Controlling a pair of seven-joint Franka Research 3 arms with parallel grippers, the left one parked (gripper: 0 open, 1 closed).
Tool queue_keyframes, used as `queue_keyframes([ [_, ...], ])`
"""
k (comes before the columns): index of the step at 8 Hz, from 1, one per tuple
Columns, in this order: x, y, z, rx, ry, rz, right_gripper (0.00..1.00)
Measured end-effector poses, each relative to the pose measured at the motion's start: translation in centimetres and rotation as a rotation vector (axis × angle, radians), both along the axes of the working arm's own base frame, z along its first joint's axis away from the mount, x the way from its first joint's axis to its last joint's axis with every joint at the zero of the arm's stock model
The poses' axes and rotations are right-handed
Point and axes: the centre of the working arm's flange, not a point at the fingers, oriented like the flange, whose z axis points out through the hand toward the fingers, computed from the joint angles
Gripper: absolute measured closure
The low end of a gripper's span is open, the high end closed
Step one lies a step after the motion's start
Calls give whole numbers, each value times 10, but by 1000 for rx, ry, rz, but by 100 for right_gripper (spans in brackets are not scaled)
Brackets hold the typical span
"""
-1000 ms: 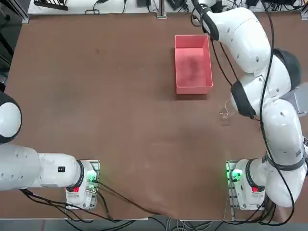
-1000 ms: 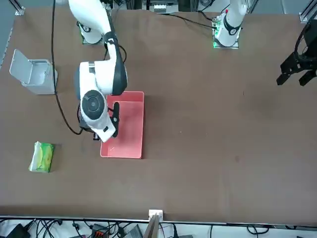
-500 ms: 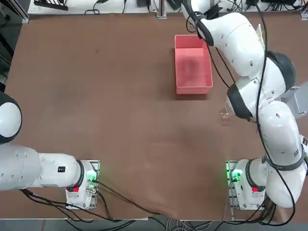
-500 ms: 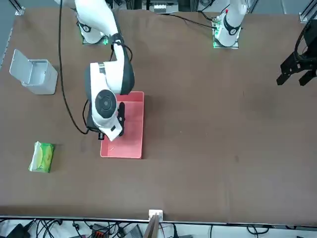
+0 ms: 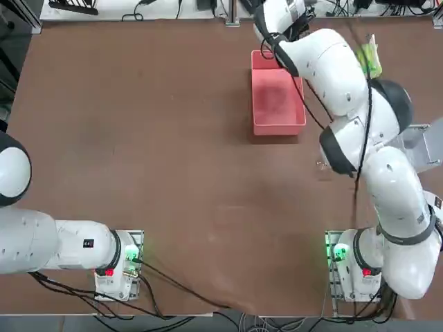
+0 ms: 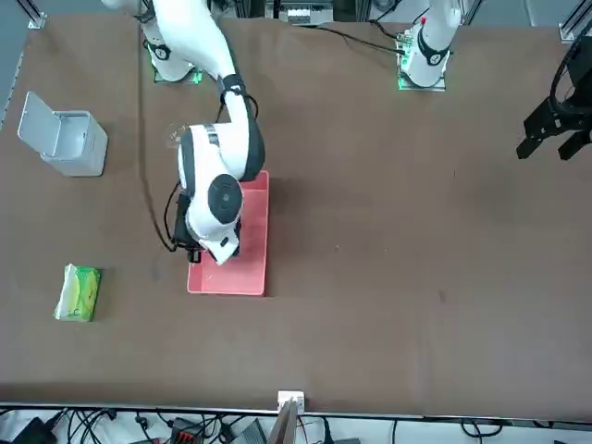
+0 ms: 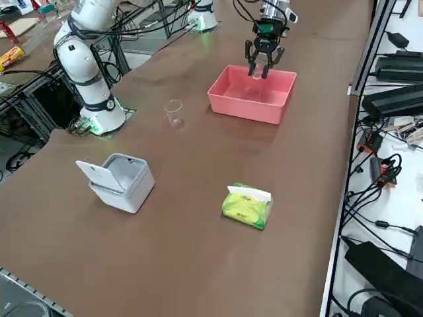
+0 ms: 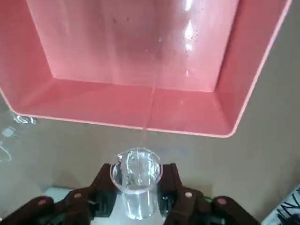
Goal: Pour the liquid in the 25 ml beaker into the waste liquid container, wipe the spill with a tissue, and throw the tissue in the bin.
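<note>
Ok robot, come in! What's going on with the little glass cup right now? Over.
Right gripper shut on the 25 ml beaker, at the near end of the pink tray. Beaker tipped, not upright. Nothing in the way.

A broad brown desk [image 5: 173, 159] fills the room's middle. Black cables [image 7: 380, 172] and power bricks [image 7: 396, 99] lie along its far edge.
</note>
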Motion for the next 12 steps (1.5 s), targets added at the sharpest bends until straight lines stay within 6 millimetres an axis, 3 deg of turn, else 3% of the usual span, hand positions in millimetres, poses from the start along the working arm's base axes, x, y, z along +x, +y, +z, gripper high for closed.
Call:
queue_keyframes([
  [3, -2, 11, -16, -57, -2, 28, 53],
  [12, -9, 26, -22, -160, -28, 80, 53],
])
